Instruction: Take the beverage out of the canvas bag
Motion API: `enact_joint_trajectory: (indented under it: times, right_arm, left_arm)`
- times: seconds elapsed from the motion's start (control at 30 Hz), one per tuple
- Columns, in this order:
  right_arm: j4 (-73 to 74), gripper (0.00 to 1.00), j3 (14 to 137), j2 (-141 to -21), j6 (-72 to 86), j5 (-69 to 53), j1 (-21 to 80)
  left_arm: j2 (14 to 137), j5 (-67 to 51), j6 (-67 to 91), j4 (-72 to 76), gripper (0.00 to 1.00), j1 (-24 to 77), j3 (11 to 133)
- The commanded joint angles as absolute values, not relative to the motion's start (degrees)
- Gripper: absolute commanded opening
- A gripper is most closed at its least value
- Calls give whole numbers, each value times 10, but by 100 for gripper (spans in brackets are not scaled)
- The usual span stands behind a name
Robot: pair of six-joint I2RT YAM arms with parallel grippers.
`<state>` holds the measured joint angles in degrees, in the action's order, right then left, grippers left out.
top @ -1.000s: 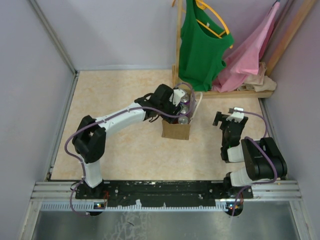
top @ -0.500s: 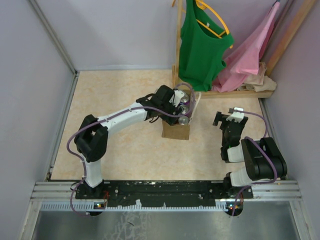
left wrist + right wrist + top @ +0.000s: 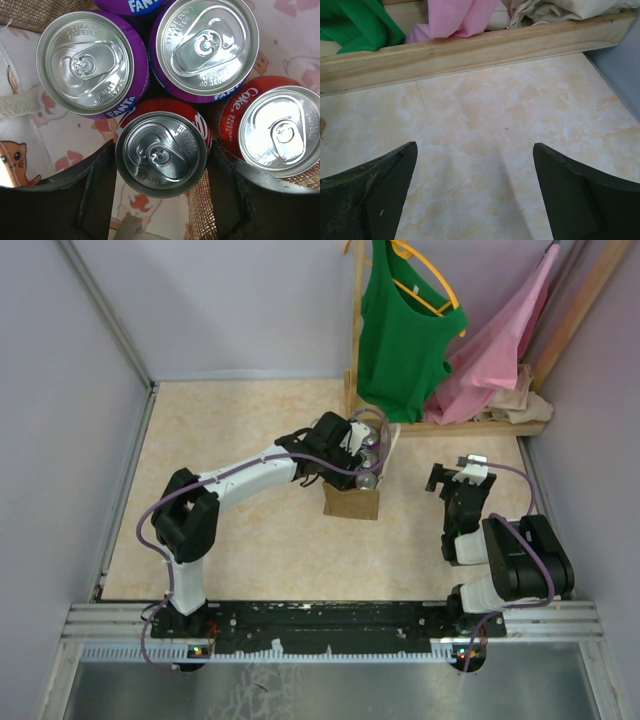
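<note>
The left end effector (image 3: pixel 160 150) hangs over the canvas bag (image 3: pixel 352 502), fingers pressed to either side of a red cola can (image 3: pixel 161 156) inside it. Purple cans (image 3: pixel 92 65) crowd close, so only straight up looks free. The right end effector (image 3: pixel 475 165) hovers spread over bare desk (image 3: pixel 485 110).

Two red Coke cans (image 3: pixel 161 152), two purple Fanta cans (image 3: pixel 85 62), perhaps a third, one canvas bag (image 3: pixel 351 502).

My tabletop (image 3: pixel 230 440) is pale, marbled beige. The bag (image 3: pixel 352 502) stands on it right of centre, and a wooden rack (image 3: pixel 470 427) rests along the far right.
</note>
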<state>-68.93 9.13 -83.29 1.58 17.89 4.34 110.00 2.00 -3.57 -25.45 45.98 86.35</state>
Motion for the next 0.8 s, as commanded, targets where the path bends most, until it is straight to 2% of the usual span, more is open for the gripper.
enact_joint_trajectory:
  times: [0.0,0.47,0.77]
  right_arm:
    - [-708,99,101,-831,18,180,42]
    - [-708,99,101,-831,18,180,42]
    - [-708,99,101,-831,18,180,42]
  left_arm:
    - [1136,21,-41,-317,0,457,862]
    - [1073,35,-44,-389,0,458,971]
    - [1012,51,-45,-335,0,458,953]
